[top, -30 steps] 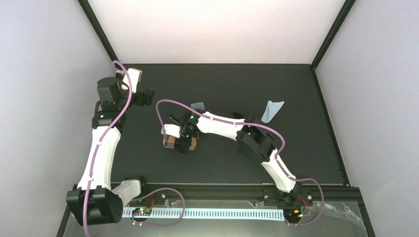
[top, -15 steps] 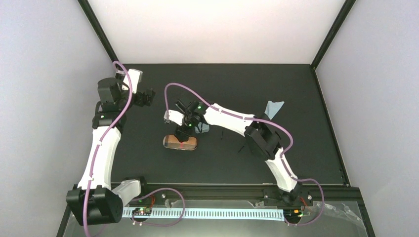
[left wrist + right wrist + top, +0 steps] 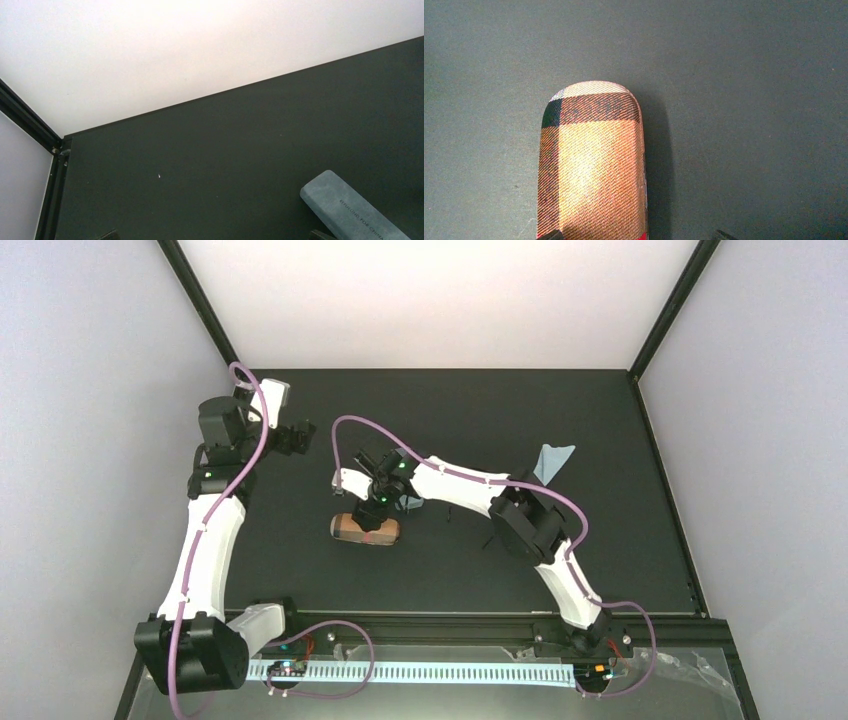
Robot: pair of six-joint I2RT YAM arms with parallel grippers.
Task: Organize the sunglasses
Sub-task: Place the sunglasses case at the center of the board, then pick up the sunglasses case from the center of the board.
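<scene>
No sunglasses show plainly; only thin dark slivers poke out beside my right forearm, and I cannot tell what they are. A tan plaid case lies closed on the black table; in the right wrist view it fills the lower left. My right gripper hovers open over the case's far end, one fingertip above its left edge and the other over bare table. At the far left my left gripper stands open and empty, with a blue-grey case just by its right fingertip.
One light blue cloth lies at the back right. Part of the blue-grey case peeks out beside my right wrist. Pale walls close in the table on three sides, with black posts in the far corners.
My right gripper has come off the tan case and drawn back toward the far side, leaving the case lying in place. Its jaws have narrowed slightly. The left arm has not moved.
</scene>
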